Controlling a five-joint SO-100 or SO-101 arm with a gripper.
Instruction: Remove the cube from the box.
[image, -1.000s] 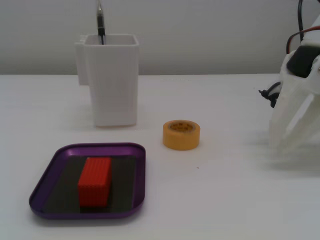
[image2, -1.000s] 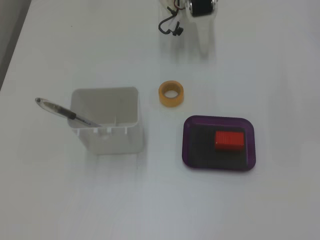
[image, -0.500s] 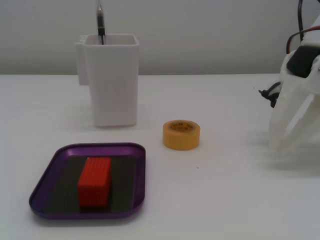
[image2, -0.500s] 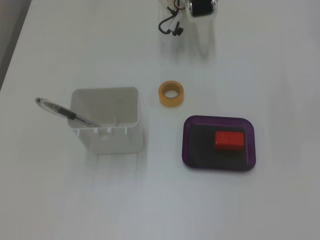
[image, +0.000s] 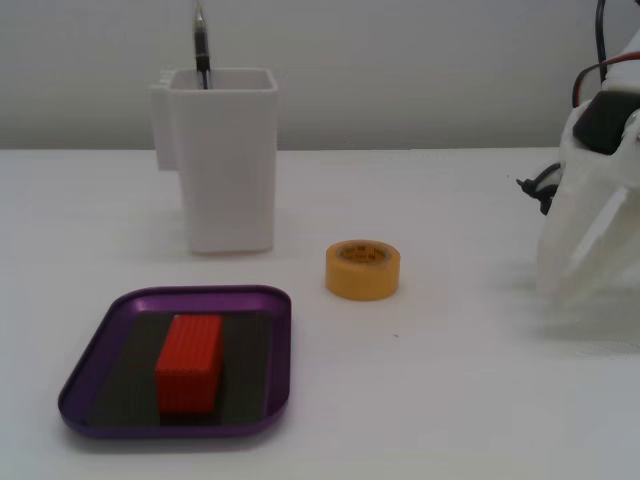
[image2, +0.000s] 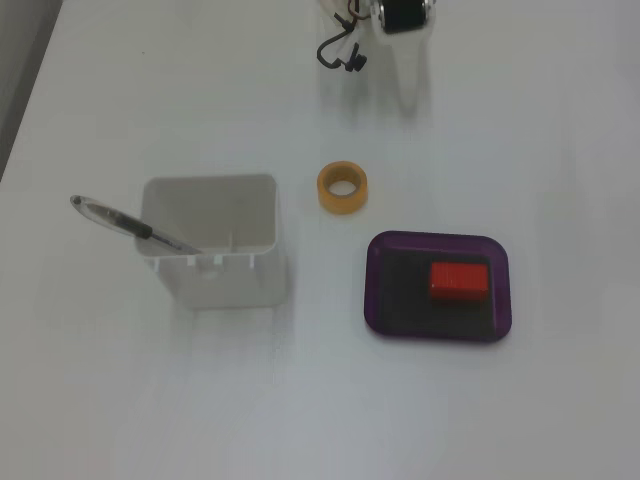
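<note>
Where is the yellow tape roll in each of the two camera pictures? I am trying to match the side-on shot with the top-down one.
Side-on fixed view: the yellow tape roll stands just right of centre, right of the white container.
Top-down fixed view: the tape roll lies above centre, above the upper left corner of the purple tray.
Shared landmark: the red cube lying in the tray.
</note>
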